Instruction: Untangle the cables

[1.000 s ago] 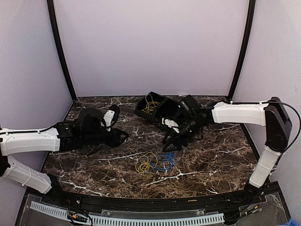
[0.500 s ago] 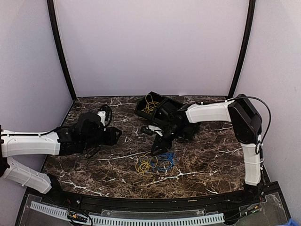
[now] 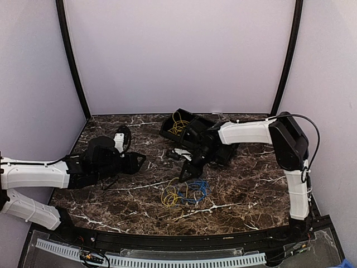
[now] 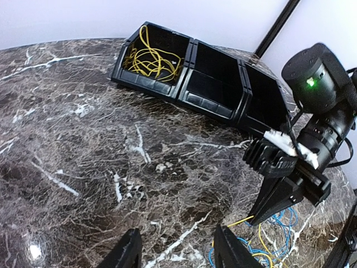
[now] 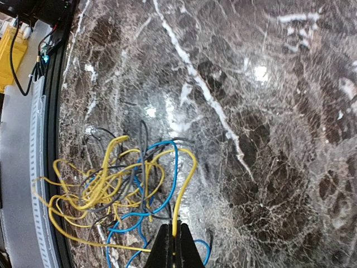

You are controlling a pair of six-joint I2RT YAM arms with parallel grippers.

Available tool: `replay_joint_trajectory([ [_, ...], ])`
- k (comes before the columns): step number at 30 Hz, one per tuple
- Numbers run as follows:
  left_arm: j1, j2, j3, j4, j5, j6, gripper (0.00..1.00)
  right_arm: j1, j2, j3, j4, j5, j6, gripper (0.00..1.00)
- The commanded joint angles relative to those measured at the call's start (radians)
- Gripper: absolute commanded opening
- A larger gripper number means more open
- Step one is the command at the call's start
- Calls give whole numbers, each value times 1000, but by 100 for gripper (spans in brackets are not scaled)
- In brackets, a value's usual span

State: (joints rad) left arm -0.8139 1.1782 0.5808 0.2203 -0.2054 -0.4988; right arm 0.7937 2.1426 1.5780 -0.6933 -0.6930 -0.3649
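The yellow cable (image 3: 172, 195) and the blue cable (image 3: 196, 192) lie tangled in one loose heap near the table's front middle. My right gripper (image 3: 186, 175) reaches down to the heap's far edge. In the right wrist view its jaws (image 5: 174, 241) are shut on a strand of the yellow cable (image 5: 187, 184), which arches up over a loop of the blue cable (image 5: 174, 167). My left gripper (image 3: 143, 162) hovers to the left of the heap, open and empty (image 4: 179, 250). From the left wrist the right gripper (image 4: 255, 219) shows pinching the yellow strand (image 4: 239, 223).
A row of three black bins (image 3: 168, 132) stands at the back centre, and the left bin (image 4: 149, 84) holds a bundle of yellow wires (image 4: 149, 56). The table's front rail (image 5: 49, 106) runs just beyond the heap.
My right gripper has swung left and down to the heap and shut on a yellow strand. The left gripper has drawn back slightly to the left and stayed open.
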Motion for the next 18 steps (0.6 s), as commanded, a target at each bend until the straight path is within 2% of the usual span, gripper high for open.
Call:
replay_joint_trajectory([
  [1,-2,27,0,147,118,72,49,9,-188,26,-3,10,-43,0],
  [6,-13,68,32,264,299,136,53,9,-298,62,-19,12,-61,0],
  [18,-43,150,70,636,469,155,57,9,-360,188,-49,-10,-50,0],
])
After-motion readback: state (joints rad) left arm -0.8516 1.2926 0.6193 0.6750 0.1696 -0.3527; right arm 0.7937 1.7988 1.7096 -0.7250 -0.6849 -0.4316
